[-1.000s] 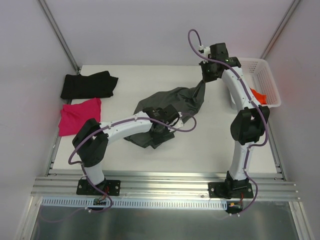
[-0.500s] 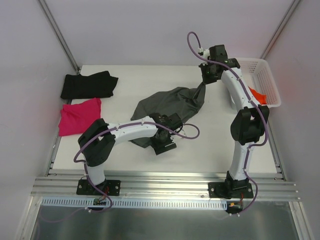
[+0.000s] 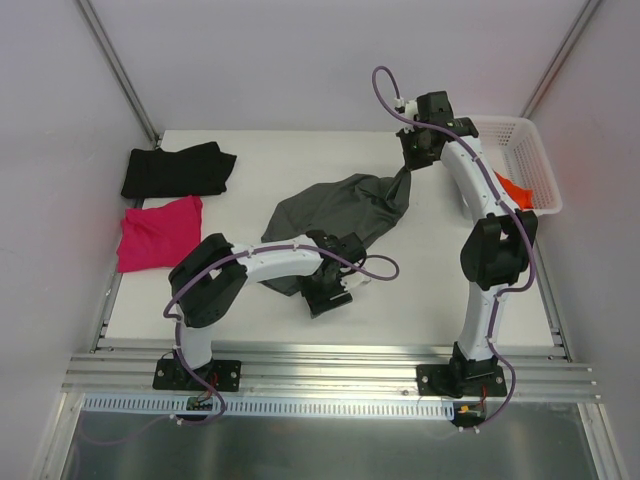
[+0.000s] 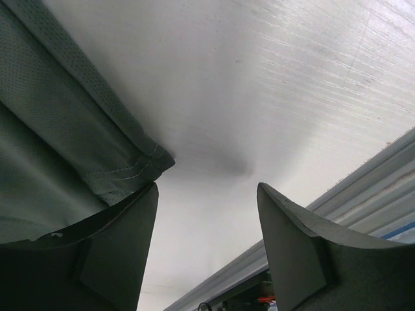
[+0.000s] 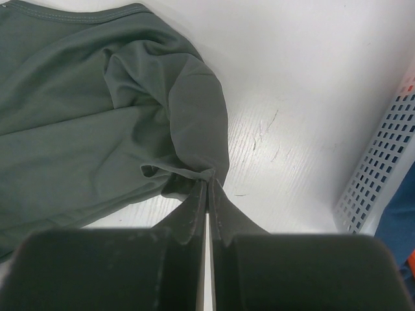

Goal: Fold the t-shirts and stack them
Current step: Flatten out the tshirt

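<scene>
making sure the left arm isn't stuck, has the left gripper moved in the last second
Yes. The left gripper has moved closer to the aluminium rail along the near edge, ending at the near hem of the dark grey t-shirt.

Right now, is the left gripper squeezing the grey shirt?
No, the left gripper stands open over bare table, the grey shirt beside one finger.

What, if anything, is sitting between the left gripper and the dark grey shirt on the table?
Nothing visible. The left gripper hangs open over the bare table, and the hem corner of the dark grey t-shirt lies right beside it, with no object between them. The right gripper is shut on the shirt's far end.
</scene>
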